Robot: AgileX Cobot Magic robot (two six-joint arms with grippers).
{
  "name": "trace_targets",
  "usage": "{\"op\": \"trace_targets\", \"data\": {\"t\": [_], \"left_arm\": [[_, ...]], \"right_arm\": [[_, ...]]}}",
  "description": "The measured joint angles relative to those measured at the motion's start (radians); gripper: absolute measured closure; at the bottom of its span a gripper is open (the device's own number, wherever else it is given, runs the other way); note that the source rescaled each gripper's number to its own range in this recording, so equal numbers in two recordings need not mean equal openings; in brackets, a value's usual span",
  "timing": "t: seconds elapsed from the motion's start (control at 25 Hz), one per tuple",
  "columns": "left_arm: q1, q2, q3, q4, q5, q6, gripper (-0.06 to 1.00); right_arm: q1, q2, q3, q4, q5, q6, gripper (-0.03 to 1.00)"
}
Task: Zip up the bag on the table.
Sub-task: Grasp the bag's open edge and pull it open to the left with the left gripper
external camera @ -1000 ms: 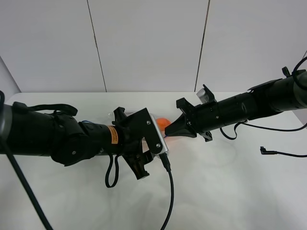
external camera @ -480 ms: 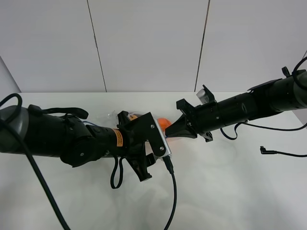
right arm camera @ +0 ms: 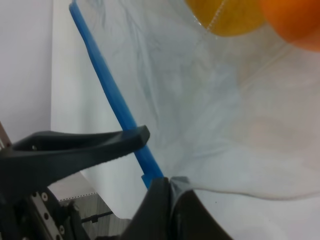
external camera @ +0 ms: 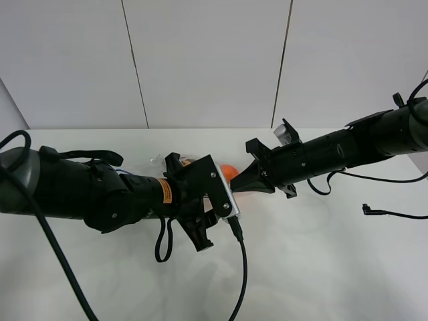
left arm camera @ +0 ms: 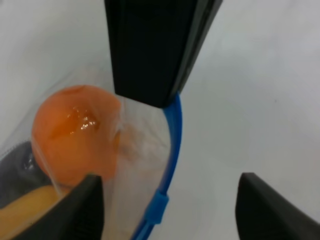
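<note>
The clear bag (left arm camera: 135, 145) lies on the white table (external camera: 321, 254), with an orange ball (left arm camera: 75, 135), a yellow item (right arm camera: 230, 17) and something dark inside. Its blue zipper strip (right arm camera: 112, 100) runs along one edge, with the slider (left arm camera: 156, 205) on it. My left gripper (left arm camera: 169, 187) is open, one finger on each side of the strip at the slider, touching nothing. My right gripper (right arm camera: 167, 192) is shut on the bag's corner at the strip's end. In the high view the left arm covers most of the bag (external camera: 229, 174); the right gripper (external camera: 239, 185) meets it from the right.
A loose black cable (external camera: 384, 212) lies on the table at the right. The left arm's own cable (external camera: 239, 281) trails toward the front edge. White wall panels stand behind the table.
The left arm has shifted a little to the right and toward the front, bringing its gripper closer to the right gripper. The right arm has stayed still, holding the bag's corner.
</note>
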Motion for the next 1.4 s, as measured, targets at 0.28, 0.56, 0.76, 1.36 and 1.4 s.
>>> {"op": "trace_targets", "data": {"t": [0.28, 0.56, 0.76, 1.36, 1.4], "left_arm": [[0.000, 0.000, 0.000, 0.000, -0.024, 0.000, 0.51], [0.000, 0.000, 0.000, 0.005, -0.034, 0.000, 0.69], [0.000, 0.000, 0.000, 0.029, -0.026, 0.000, 0.80], [0.003, 0.000, -0.003, 0.033, 0.016, 0.060, 0.94], [0.007, 0.000, -0.004, 0.033, 0.023, 0.072, 0.94]], "right_arm": [[0.000, 0.000, 0.000, 0.000, 0.000, 0.000, 0.97], [0.000, 0.000, 0.000, 0.000, 0.000, 0.000, 0.97], [0.000, 0.000, 0.000, 0.000, 0.000, 0.000, 0.97], [0.000, 0.000, 0.000, -0.002, 0.001, 0.000, 0.97], [0.000, 0.000, 0.000, -0.002, 0.001, 0.000, 0.97]]}}
